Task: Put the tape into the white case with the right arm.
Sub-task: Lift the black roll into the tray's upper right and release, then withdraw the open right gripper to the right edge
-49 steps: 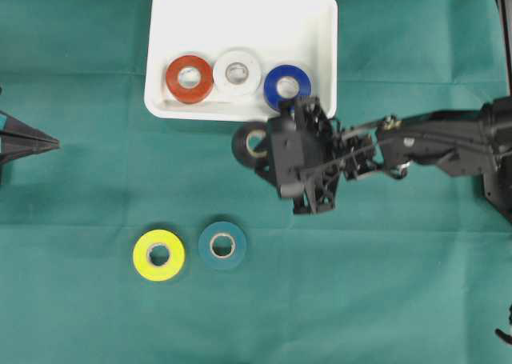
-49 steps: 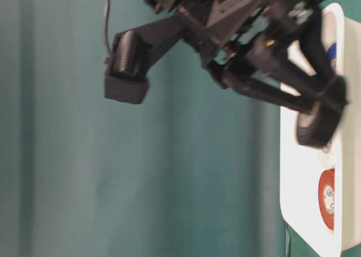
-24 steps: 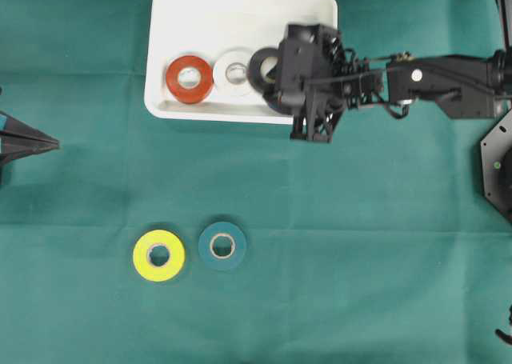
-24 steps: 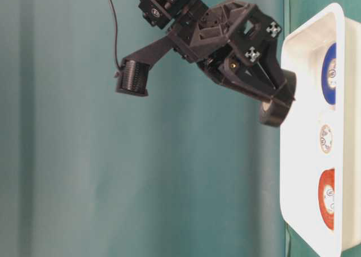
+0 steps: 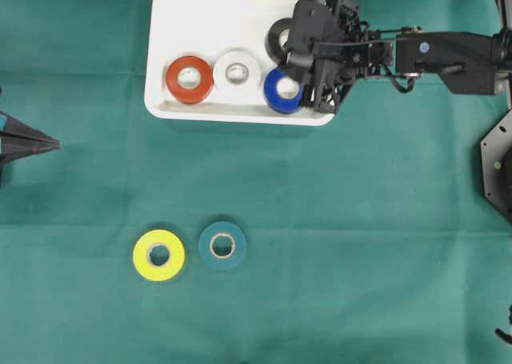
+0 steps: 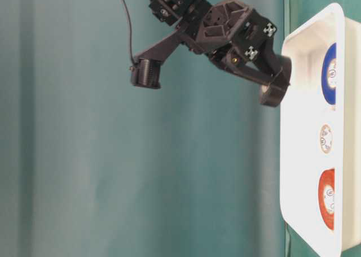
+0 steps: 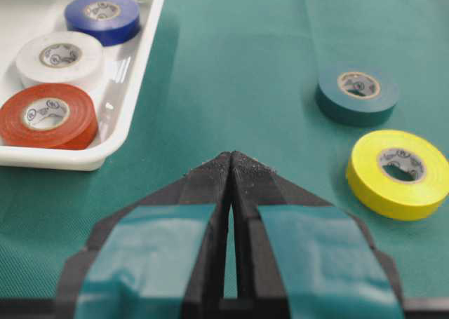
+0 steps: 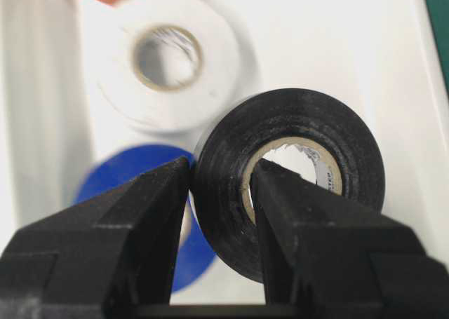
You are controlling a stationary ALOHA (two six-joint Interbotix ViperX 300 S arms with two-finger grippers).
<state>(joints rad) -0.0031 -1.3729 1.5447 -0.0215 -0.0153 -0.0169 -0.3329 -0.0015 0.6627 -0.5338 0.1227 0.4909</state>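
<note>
My right gripper (image 5: 285,44) is shut on a black tape roll (image 5: 279,36), one finger through its hole and the other on its outer wall (image 8: 221,166). It holds the roll (image 8: 295,116) tilted in the air over the right end of the white case (image 5: 224,20), above the blue roll (image 5: 280,94). The table-level view shows the black roll (image 6: 273,93) clear of the case's floor (image 6: 304,133). A red roll (image 5: 190,78) and a white roll (image 5: 237,74) also lie in the case. A yellow roll (image 5: 158,255) and a green roll (image 5: 222,245) lie on the cloth.
My left gripper (image 5: 54,142) rests shut at the table's left edge, its tips (image 7: 231,156) pointing between the case rim (image 7: 133,94) and the green (image 7: 356,91) and yellow (image 7: 398,172) rolls. Green cloth covers the table.
The right arm has carried the black roll from in front of the case's near rim to above the case's right end. The left gripper has not moved.
</note>
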